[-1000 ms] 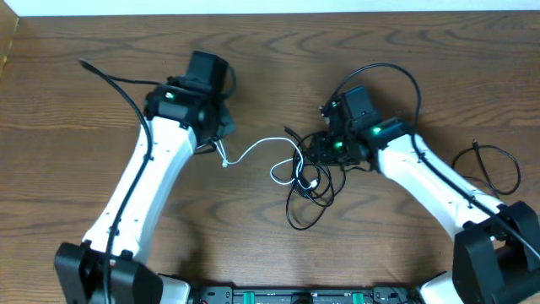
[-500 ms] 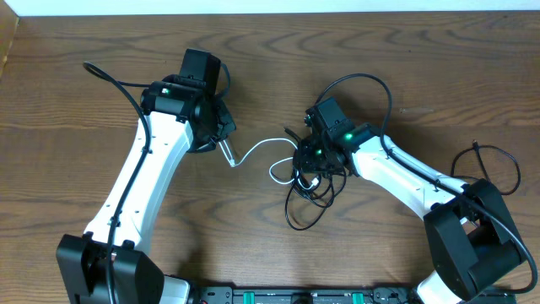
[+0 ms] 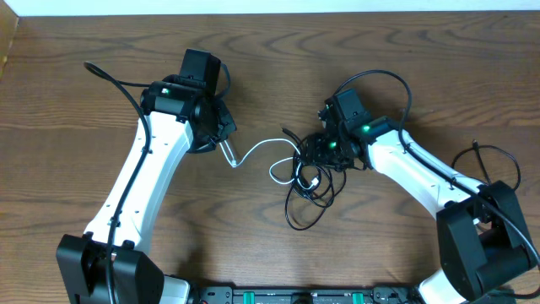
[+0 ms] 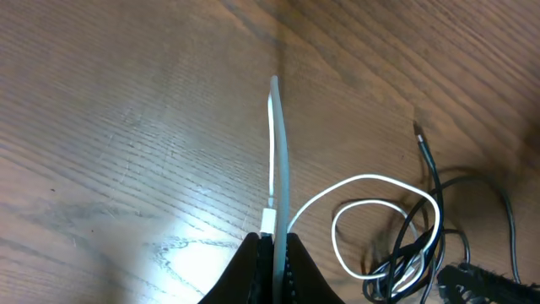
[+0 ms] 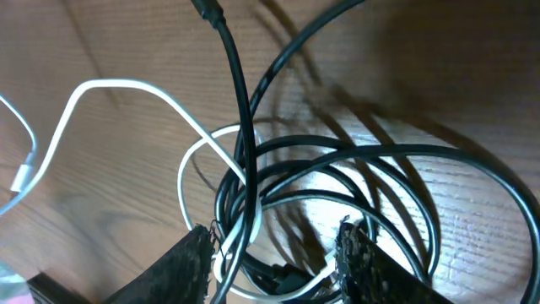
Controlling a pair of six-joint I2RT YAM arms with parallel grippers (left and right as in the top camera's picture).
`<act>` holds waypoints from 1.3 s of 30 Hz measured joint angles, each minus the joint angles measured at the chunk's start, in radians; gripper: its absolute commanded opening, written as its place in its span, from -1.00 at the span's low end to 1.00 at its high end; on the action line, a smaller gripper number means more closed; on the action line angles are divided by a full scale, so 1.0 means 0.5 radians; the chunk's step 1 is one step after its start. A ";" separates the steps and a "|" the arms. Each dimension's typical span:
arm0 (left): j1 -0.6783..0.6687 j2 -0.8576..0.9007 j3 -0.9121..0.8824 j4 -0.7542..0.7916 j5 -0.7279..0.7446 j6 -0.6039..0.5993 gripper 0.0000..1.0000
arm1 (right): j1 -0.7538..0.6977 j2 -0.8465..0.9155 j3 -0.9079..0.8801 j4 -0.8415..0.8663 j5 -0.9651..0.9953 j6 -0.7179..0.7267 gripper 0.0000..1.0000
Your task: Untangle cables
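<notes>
Wooden table (image 3: 51,169), centre: your left gripper (image 4: 274,249) is clamped on the white cable (image 4: 371,179) end. Your right gripper (image 5: 274,253) stands jaws apart astride the black cable (image 5: 228,51) coil, which is clear only from its wrist view.

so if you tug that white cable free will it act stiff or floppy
Probably floppy: the white cable lies in loose curves and a loop. It is thin, so likely light and easy to drag. It may snag, since its loop passes among coils of the black cable.

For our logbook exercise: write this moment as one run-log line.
left gripper: shut on white cable | right gripper: open astride black cable | status: tangled
</notes>
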 measured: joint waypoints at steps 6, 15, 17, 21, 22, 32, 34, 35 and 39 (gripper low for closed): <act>0.000 0.000 0.000 0.000 0.001 0.000 -0.85 | 0.221 0.000 0.000 -0.011 0.013 0.000 -0.07; 0.000 0.000 0.000 -0.001 0.000 0.003 -0.85 | 0.533 0.000 -0.002 -0.165 0.383 -0.003 -0.56; 0.000 0.000 0.000 -0.001 0.001 0.005 -0.85 | 0.552 0.000 -0.002 -0.234 0.484 -0.005 -0.81; 0.000 0.000 0.000 0.000 0.001 0.005 -0.85 | 0.542 0.000 -0.006 -0.376 0.690 -0.002 -0.98; 0.000 0.000 0.000 -0.001 0.000 0.005 -0.85 | 0.536 0.000 -0.006 -0.400 0.722 -0.002 -0.98; 0.000 0.000 0.000 -0.001 -0.002 0.005 -0.85 | 0.221 -0.145 -0.008 -0.694 1.023 -0.160 -0.98; 0.000 0.000 0.000 -0.001 -0.024 0.005 -0.85 | 0.134 -0.147 -0.008 -0.700 1.039 -0.169 -0.98; 0.000 0.000 0.000 -0.001 -0.040 0.005 -0.85 | 0.060 -0.147 -0.008 -0.701 1.060 -0.172 -0.98; 0.000 0.000 0.000 -0.001 -0.093 0.005 -0.85 | -0.073 -0.147 -0.008 -0.697 1.079 -0.176 -0.97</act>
